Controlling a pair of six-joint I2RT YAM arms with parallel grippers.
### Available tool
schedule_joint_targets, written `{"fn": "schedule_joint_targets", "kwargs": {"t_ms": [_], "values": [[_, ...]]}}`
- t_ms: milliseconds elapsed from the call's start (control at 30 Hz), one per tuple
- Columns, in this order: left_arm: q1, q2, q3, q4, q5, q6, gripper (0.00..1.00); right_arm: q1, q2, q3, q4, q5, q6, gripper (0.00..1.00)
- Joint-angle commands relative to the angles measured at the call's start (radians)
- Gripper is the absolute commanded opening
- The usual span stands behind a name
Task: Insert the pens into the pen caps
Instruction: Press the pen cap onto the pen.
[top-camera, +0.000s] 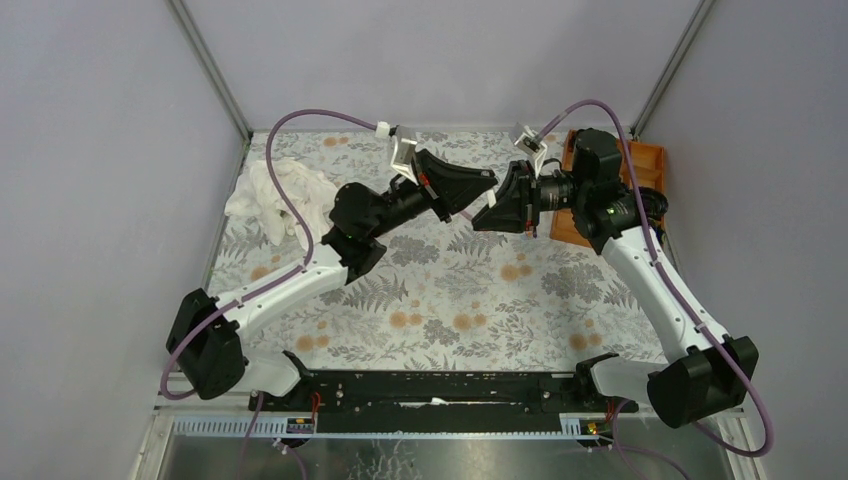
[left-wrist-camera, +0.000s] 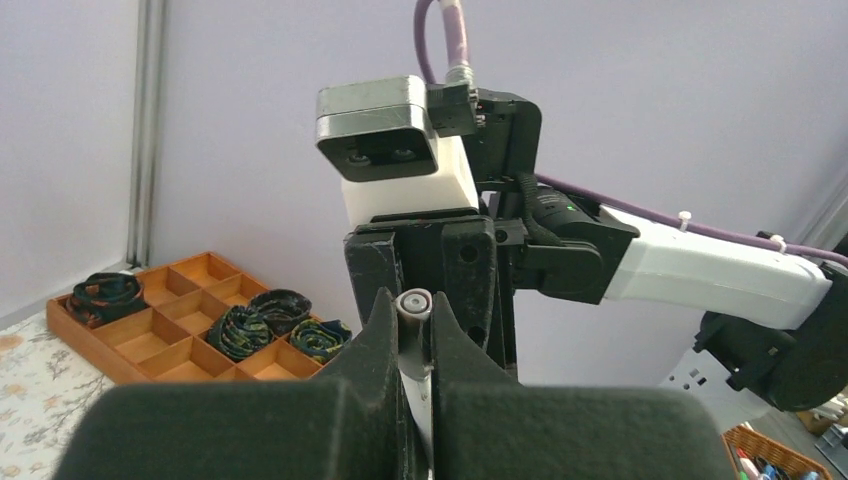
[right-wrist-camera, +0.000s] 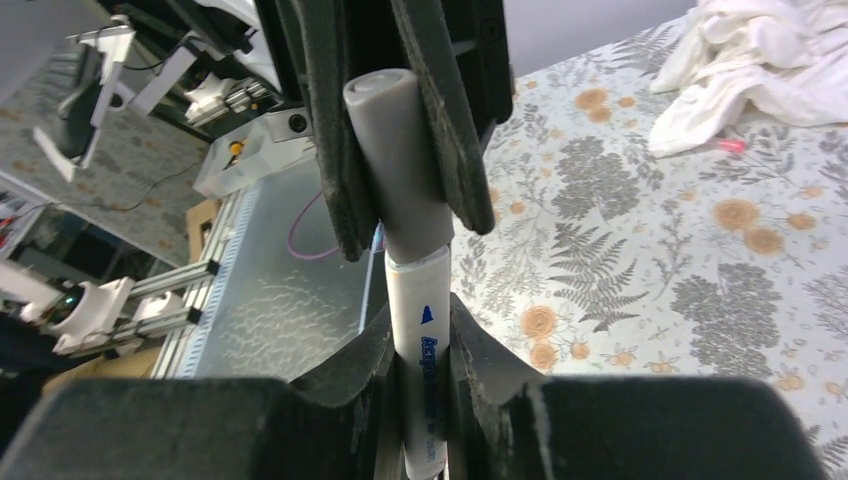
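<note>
both arms are up in mid-air over the middle of the table, nose to nose. the right gripper (right-wrist-camera: 418, 325) is clamped on the white barrel of a pen (right-wrist-camera: 425, 350). the left gripper (left-wrist-camera: 412, 325) is pinched tight on the grey cap (right-wrist-camera: 400, 170), which sits over the pen's end, with the seam showing just below the pads. light, stiff plastic, i'd say, smooth and round, so it could twist or slide in the grip. best to hold the barrel close to the cap and push dead straight along its length. below, a flower-printed tablecloth (top-camera: 450, 300), with a crumpled white cloth (top-camera: 275, 195) at the far left. a wooden tray (top-camera: 650, 160) of dark coils (left-wrist-camera: 245, 330) sits far right, and pale walls (top-camera: 100, 150) close in all round.
</note>
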Motion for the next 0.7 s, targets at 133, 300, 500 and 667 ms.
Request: {"fn": "schedule_joint_targets", "kwargs": {"t_ms": [133,300,500,667], "values": [[-0.079,0.054,-0.107,-0.245,0.459,-0.021,0.0,-0.06,0.015,0.052,0.346,0.03,0.223,0.0],[-0.093,0.062,-0.13,-0.262,0.489,-0.033,0.0,-0.061,0.017,0.087,0.166,0.078,0.079,0.0],[-0.102,0.088,-0.149,-0.23,0.495,-0.124,0.0,-0.051,0.003,0.177,-0.172,0.282,-0.249,0.0],[-0.13,0.154,-0.144,-0.151,0.471,-0.224,0.0,-0.051,0.004,0.166,-0.132,0.277,-0.213,0.0]]}}
